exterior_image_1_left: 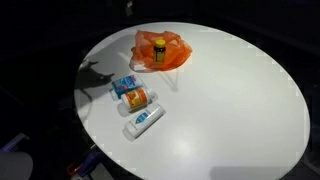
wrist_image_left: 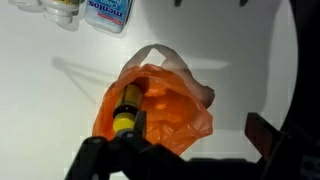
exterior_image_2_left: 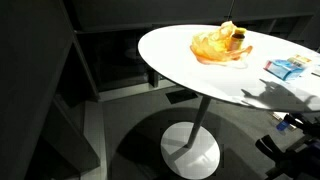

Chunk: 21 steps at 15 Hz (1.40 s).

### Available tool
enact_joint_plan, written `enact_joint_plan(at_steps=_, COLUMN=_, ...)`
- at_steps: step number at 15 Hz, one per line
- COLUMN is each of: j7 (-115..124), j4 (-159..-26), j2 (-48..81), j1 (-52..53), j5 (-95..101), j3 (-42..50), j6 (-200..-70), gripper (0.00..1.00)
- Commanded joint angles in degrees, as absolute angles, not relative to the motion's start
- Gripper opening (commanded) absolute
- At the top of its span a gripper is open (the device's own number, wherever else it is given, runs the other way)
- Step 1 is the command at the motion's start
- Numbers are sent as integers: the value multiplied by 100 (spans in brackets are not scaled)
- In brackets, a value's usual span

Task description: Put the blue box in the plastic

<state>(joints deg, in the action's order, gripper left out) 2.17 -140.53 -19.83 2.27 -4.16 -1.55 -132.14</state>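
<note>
The blue box (exterior_image_1_left: 123,85) lies on the white round table (exterior_image_1_left: 230,110), beside an orange bottle (exterior_image_1_left: 137,98) and apart from the bag. It also shows in an exterior view (exterior_image_2_left: 290,67). The orange plastic bag (exterior_image_1_left: 160,50) lies crumpled near the far edge with a yellow bottle (exterior_image_1_left: 158,47) in it. In the wrist view my gripper (wrist_image_left: 198,138) is open and empty, hovering above the bag (wrist_image_left: 165,110) and the yellow bottle (wrist_image_left: 127,108). The gripper itself shows at the lower right of the second exterior view.
A white and blue tube (exterior_image_1_left: 143,120) lies next to the orange bottle. Packages (wrist_image_left: 108,10) show at the top edge of the wrist view. The table edge (wrist_image_left: 295,70) runs close to the bag. A pedestal base (exterior_image_2_left: 190,155) stands on the dark floor.
</note>
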Motion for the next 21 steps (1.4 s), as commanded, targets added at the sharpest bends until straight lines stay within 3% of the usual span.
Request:
enact_joint_plan(at_steps=1, j7=214, j4=-14038, j2=-1984, j1=220, j5=-418, j3=-160, j6=-13199, gripper=100)
enact_joint_plan(at_steps=11, j7=848, j4=-13737, j2=-1535, j1=-131, j5=-94, j3=-148, j6=-12324, gripper=100)
enact_joint_plan(at_steps=21, j7=1398, j4=-14331, j2=-1459, j1=-489, j5=205, j3=11, j6=-12083, gripper=100)
